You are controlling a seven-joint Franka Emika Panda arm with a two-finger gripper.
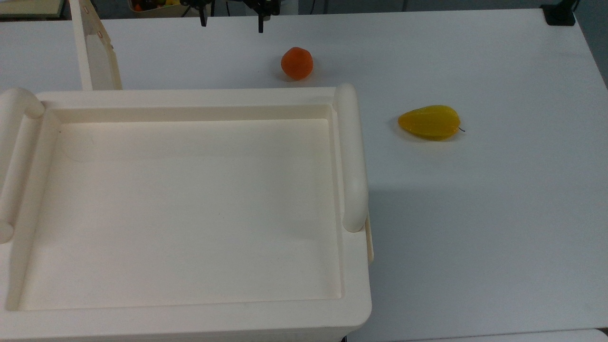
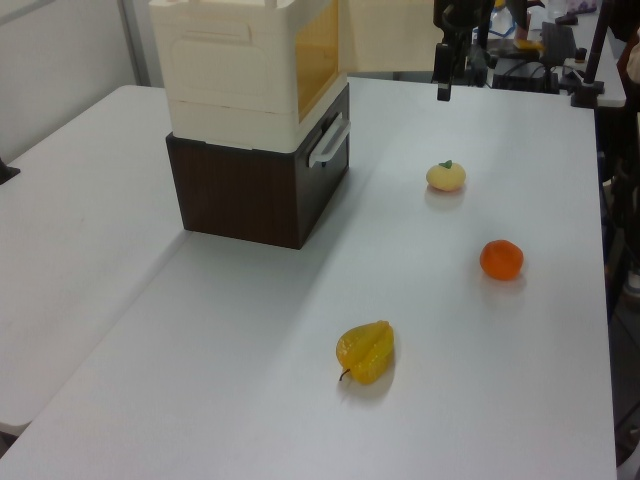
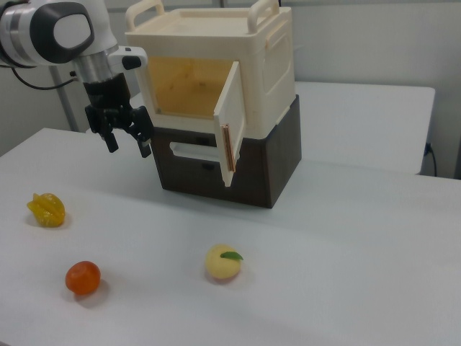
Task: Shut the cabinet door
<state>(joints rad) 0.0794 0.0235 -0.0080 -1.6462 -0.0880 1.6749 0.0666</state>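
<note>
The cream cabinet (image 3: 268, 58) stands on a dark brown drawer unit (image 3: 248, 169). Its recessed top (image 1: 190, 209) takes up the top view's left. The cabinet door (image 3: 232, 124) is swung wide open, showing a yellowish wooden inside (image 3: 184, 88). The door also shows edge-on in the top view (image 1: 97, 50) and as a cream panel in the left view (image 2: 392, 35). My gripper (image 3: 128, 140) hangs open and holds nothing. It is just left of the cabinet's opening in the right view, apart from the door. Both fingertips point down in the top view (image 1: 232, 23).
On the white table (image 1: 475, 213) lie an orange (image 1: 297, 62), a yellow starfruit (image 1: 430, 122) and a pale peach (image 3: 223, 262). The drawer unit has a white handle (image 2: 328, 140). Cables and clutter sit beyond the far table edge (image 2: 540, 45).
</note>
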